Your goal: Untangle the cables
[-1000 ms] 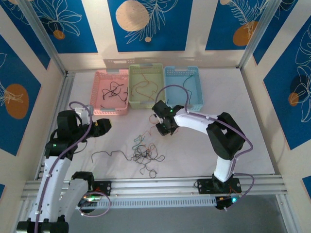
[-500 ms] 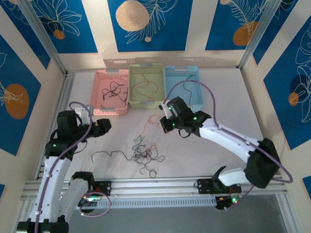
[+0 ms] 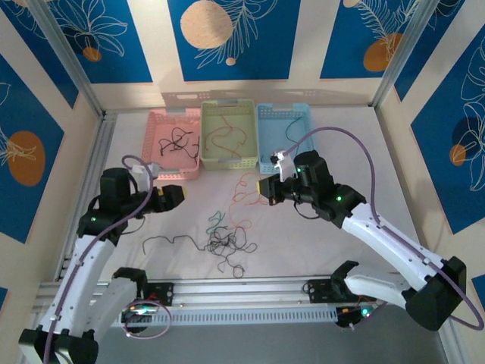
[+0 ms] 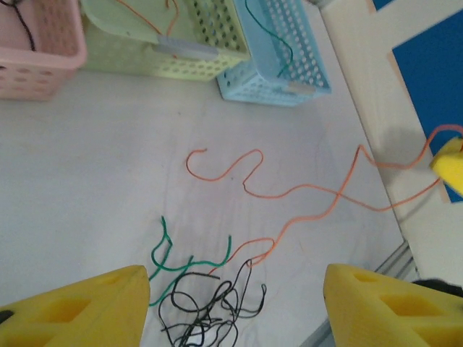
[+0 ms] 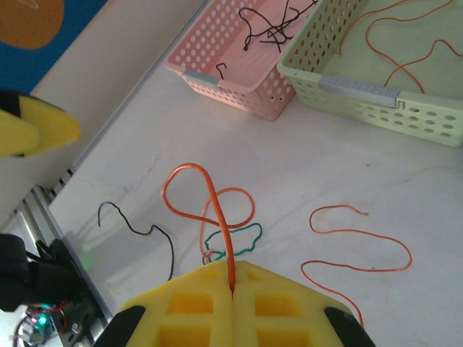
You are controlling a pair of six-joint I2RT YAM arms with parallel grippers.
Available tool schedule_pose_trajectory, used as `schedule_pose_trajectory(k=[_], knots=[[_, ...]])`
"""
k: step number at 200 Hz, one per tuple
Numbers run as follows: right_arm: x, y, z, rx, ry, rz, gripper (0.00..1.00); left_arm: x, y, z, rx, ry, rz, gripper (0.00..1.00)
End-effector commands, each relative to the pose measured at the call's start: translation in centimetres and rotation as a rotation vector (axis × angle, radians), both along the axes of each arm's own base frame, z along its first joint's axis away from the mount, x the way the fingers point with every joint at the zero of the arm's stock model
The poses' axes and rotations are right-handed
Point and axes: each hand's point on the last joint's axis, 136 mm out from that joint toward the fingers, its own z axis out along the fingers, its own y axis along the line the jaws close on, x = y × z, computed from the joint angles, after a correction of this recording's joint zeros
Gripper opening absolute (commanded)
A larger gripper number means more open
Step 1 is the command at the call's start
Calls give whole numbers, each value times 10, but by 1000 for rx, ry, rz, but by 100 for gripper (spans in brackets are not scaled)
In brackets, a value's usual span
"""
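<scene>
Orange-red cable [image 5: 230, 260] is pinched between the closed yellow pads of the right gripper [image 5: 231, 289], and its loop rises clear of the table [image 3: 341, 144]. The left gripper [image 4: 235, 303] hangs with jaws spread wide and empty above the black tangle [image 4: 206, 311] and a green strand [image 4: 173, 260]. More black wire lies in the pink basket [image 3: 170, 174].

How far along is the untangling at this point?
Done: some wires already lie sorted in the pink basket, green basket and blue basket. In hand: the right gripper is shut on an orange wire. Left: the black tangle with a green strand on the table; left gripper open.
</scene>
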Motion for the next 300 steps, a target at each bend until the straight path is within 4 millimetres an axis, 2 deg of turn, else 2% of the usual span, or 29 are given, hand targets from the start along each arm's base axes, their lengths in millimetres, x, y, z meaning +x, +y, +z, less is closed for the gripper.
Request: schedule_pose_trajectory(k=[1,44,85,106,122,168,189,241,278,293,300], knots=[[2,-16,-3,23,49,-69,0,-7,-9,-11,60,16,-31,65],[17,-46,-18,64,156,-179,0,-13,-36,-17,174,-37,-111,67],[23,-74,-37,94,233,-270,0,-15,-58,-61,391,21,-175,67],[21,-87,-45,105,249,-301,0,-17,-71,-74,486,7,-233,68],[20,-95,-48,120,269,-321,0,-14,-74,-85,557,8,-243,69],[20,-98,-42,117,268,-321,0,-16,-100,-112,661,-12,-361,71],[19,-99,-43,116,274,-321,0,-10,-109,-120,709,-25,-393,72],[15,-99,-46,108,288,-318,0,9,-108,-140,837,-19,-381,69],[15,-100,-44,102,280,-316,0,15,-103,-167,897,9,-369,61],[15,-99,-43,105,279,-313,0,19,-100,-172,909,16,-340,53],[14,-99,-43,104,280,-312,0,20,-100,-171,905,14,-328,46]])
